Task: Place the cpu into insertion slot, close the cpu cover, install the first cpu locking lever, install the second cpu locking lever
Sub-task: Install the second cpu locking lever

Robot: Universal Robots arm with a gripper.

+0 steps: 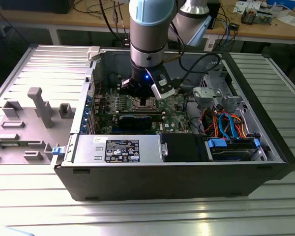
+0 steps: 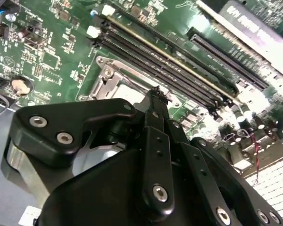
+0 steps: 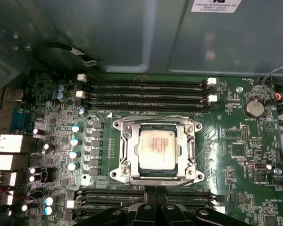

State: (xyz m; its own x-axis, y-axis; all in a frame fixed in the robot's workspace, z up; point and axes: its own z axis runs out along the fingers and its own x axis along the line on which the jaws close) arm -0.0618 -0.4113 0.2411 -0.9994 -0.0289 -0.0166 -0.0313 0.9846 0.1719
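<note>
I have the arm reaching down into the open computer case (image 1: 187,167), which lies on its side on the ribbed metal desk (image 1: 137,216). The jaws (image 1: 146,96) hang just above the motherboard (image 3: 236,146), over the socket area.

In the first wrist view the cpu (image 3: 154,144) sits flat in the insertion slot (image 3: 155,167), its silvery top facing up and squared to the socket. The cpu cover (image 3: 128,148) lies down around the chip, framing it on all sides, with the chip showing through its cut-out. Thin wire levers run along the frame's edges; I cannot tell whether they are latched.

Memory slots (image 3: 146,92) run in parallel on one side of the socket, and another bank (image 3: 108,197) lies on the opposite side, next to the jaw tips. In the second wrist view the black fingers (image 2: 156,141) come together to a single narrow point just above the socket frame (image 2: 108,82), pressed closed with nothing between them.

A grey fixture board (image 1: 34,118) rests on the desk beside the case, toward the exterior view's left edge.
</note>
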